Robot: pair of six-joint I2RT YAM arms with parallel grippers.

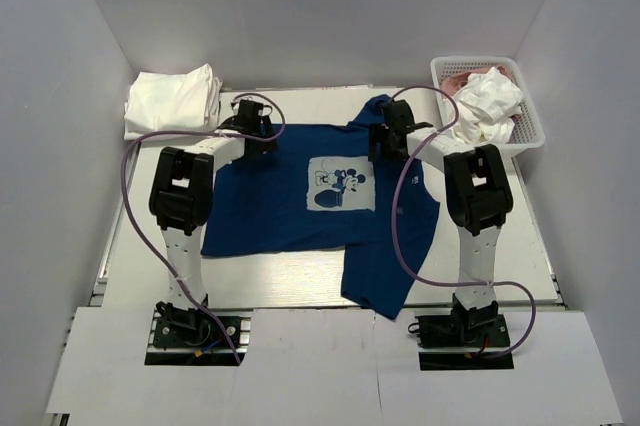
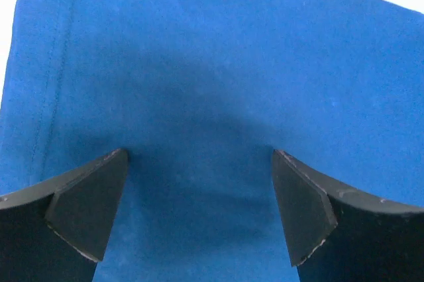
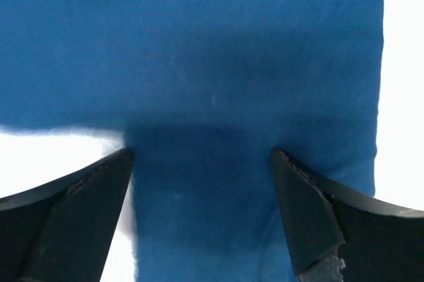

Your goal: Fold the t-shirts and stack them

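**A:** Where is the navy t-shirt (image 1: 300, 201)?

**B:** It's spread flat on the table (image 1: 500, 266), in the middle of the top view, with its pale print (image 1: 340, 186) facing up. One flap runs down toward the lower centre and another pokes up toward the upper centre.

**A:** And the arms?

**B:** Both rise from their bases at the bottom of the frame and bend at the elbow about mid-height. From there they reach toward the top with the wrists tipped down. The left gripper (image 1: 258, 136) hangs over the shirt's upper left edge. The right gripper (image 1: 390, 134) is over its upper right part, beside the upward flap.

**A:** Are the jaws gripping anything?

**B:** No, both pairs stand wide apart with nothing pinched. In the left wrist view, blue cloth fills the gap between the dark fingers (image 2: 86, 209), and a hem seam (image 2: 56, 63) runs down the left side. The right wrist view shows the same blue, with bare white at the lower left and along the right edge. I cannot tell whether the tips touch the cloth.

**A:** What about the other shirts?

**B:** The folded white t-shirts (image 1: 172, 101) sit at the upper left. The basket (image 1: 528, 138) at the upper right holds a crumpled white t-shirt (image 1: 487, 106), with a pink t-shirt (image 1: 455, 79) behind it.
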